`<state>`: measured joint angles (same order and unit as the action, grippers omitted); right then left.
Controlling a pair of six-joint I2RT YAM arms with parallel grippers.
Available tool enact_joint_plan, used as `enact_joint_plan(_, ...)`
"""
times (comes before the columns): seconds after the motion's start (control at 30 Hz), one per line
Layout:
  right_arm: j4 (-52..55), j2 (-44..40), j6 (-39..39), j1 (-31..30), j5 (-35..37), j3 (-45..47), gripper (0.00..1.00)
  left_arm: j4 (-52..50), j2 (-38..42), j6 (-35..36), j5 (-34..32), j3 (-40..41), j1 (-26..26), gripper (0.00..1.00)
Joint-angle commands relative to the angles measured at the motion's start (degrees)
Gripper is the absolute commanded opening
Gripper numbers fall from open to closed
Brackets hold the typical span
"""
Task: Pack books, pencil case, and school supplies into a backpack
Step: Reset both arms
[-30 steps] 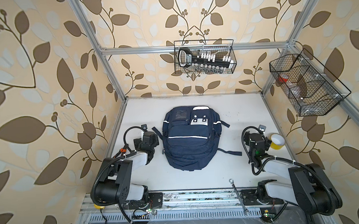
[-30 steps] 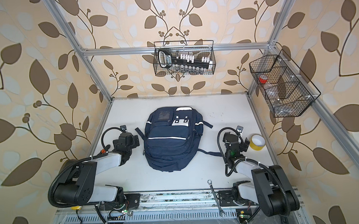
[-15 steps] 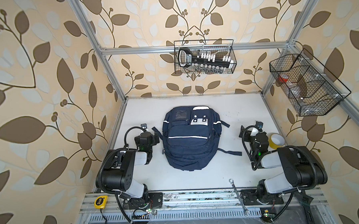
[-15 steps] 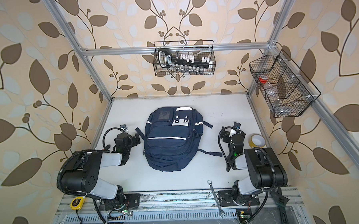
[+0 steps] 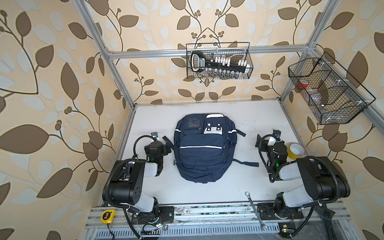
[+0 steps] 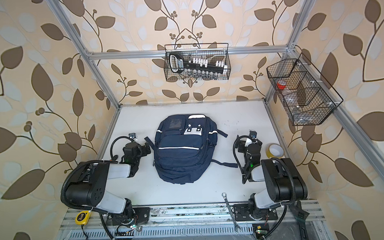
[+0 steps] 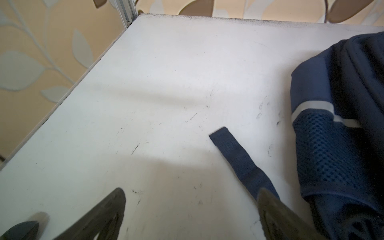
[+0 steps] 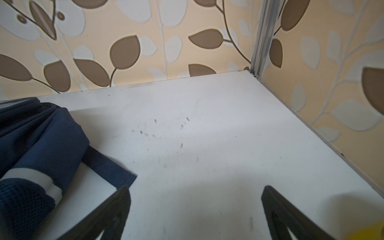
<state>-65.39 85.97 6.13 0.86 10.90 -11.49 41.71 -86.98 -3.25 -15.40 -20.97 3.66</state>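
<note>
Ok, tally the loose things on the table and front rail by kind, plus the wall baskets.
Backpacks: 1, the backpack
Tape rolls: 1, the yellow tape roll
Tape measures: 1, the yellow tape measure
Wrenches: 2, the silver wrench and the black wrench
Wire baskets: 2, the back basket and the side basket
Other tools: 1, the black and orange tool
Total: 8

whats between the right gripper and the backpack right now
Bare white table, apart from the backpack's own dark strap, whose end lies close by the right gripper. The right wrist view shows it; the open jaws hold nothing.
</note>
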Motion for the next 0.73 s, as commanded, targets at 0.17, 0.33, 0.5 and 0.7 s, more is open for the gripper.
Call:
enact_joint_plan(0.17, -1.1, -0.5, -0.4, -0.2, -0.7, -0.9, 1.0, 1.8, 1.0, 0.3, 0.3, -0.7, -0.3, 0.99)
enact_joint_plan(0.33, -1.0, -0.4, -0.5, -0.2, -0.5, -0.9, 1.0, 1.7, 1.0, 0.3, 0.3, -0.7, -0.3, 0.99)
enact_joint_plan(0.5, 1.1, 0.5, -1.5, -0.1, -4.2, -2.6, 0.99, 1.5, 0.9, 0.3, 0.3, -0.7, -0.3, 0.99)
enact_joint_plan(0.7, 1.3, -0.4, -2.8, 1.5, -11.0, -2.1, 1.0, 1.5, 1.0, 0.3, 0.3, -0.9, -0.3, 0.99)
